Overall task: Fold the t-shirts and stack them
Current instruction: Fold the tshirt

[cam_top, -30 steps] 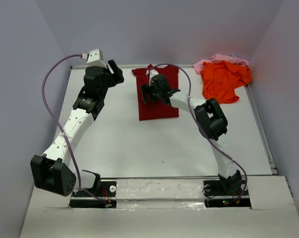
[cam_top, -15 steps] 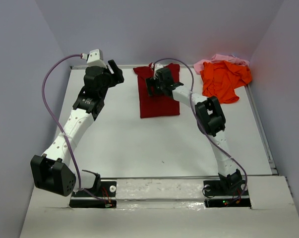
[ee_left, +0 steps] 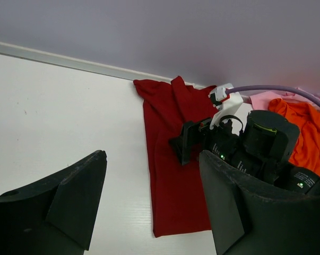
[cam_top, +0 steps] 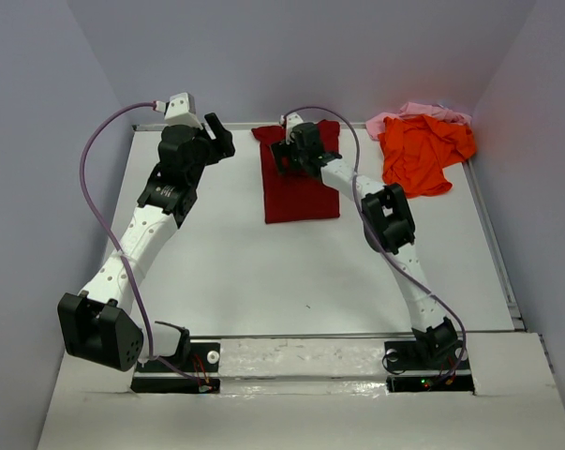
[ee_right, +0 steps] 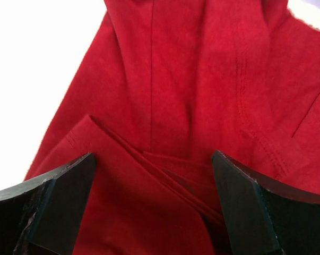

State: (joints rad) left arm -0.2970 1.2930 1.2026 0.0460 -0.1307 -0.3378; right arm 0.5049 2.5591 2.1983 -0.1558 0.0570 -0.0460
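Your maroon t-shirt (cam_top: 301,192) lies as a long folded strip at 12 o'clock on the tabletop (cam_top: 245,272). The orange t-shirt (cam_top: 421,155) and pink t-shirt (cam_top: 408,112) sit heaped at 1 o'clock. Since a second ago the right pincer (cam_top: 284,157) has moved farther out over the maroon collar end, spread wide and gripping nothing. The left pincer (ee_left: 152,156) hangs released at 11 o'clock.

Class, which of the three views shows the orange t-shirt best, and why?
The top external view: the whole orange t-shirt lies at the far right, touching the pink t-shirt. The left wrist view catches only a strip at its right edge, behind the right arm. The right wrist view shows only the maroon t-shirt.
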